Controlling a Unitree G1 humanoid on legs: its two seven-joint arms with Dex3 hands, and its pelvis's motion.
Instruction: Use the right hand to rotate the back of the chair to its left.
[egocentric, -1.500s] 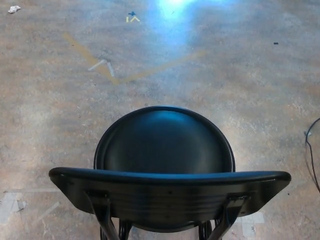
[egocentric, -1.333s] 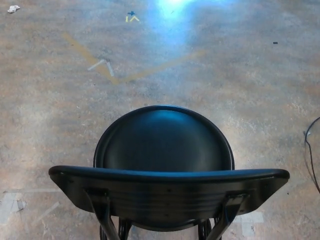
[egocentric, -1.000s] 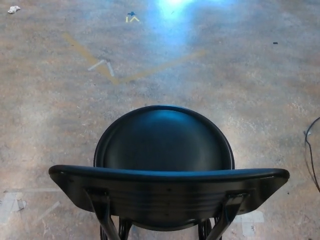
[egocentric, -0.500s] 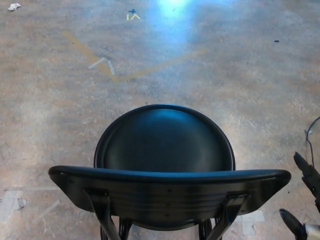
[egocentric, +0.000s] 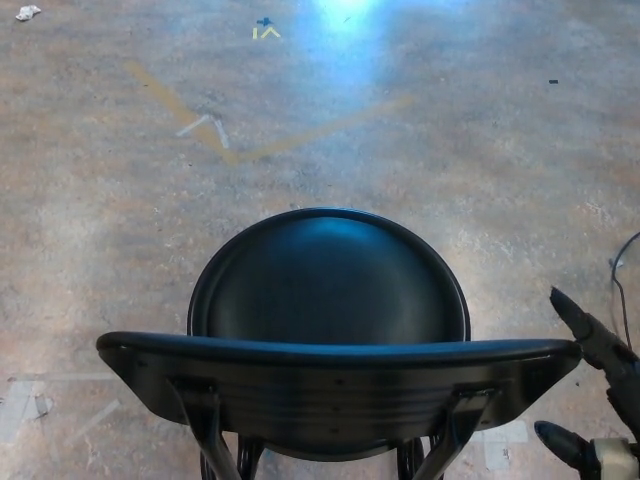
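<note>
A black chair stands right below me, its round seat (egocentric: 330, 280) facing away and its curved backrest (egocentric: 340, 385) running across the bottom of the head view. My right hand (egocentric: 595, 395) comes in at the lower right, just beside the backrest's right end. Its fingers (egocentric: 585, 325) are spread apart and hold nothing; one tip lies close to the backrest's corner, and I cannot tell whether it touches. My left hand does not show.
Mottled concrete floor (egocentric: 450, 150) spreads all around the chair. Yellow tape lines (egocentric: 230, 150) cross it ahead, and tape scraps (egocentric: 20, 405) lie at the lower left. A dark cable (egocentric: 618, 270) curls along the right edge.
My right hand has risen from the lower right corner and moved left, closer to the backrest's right end. The chair has not turned.
</note>
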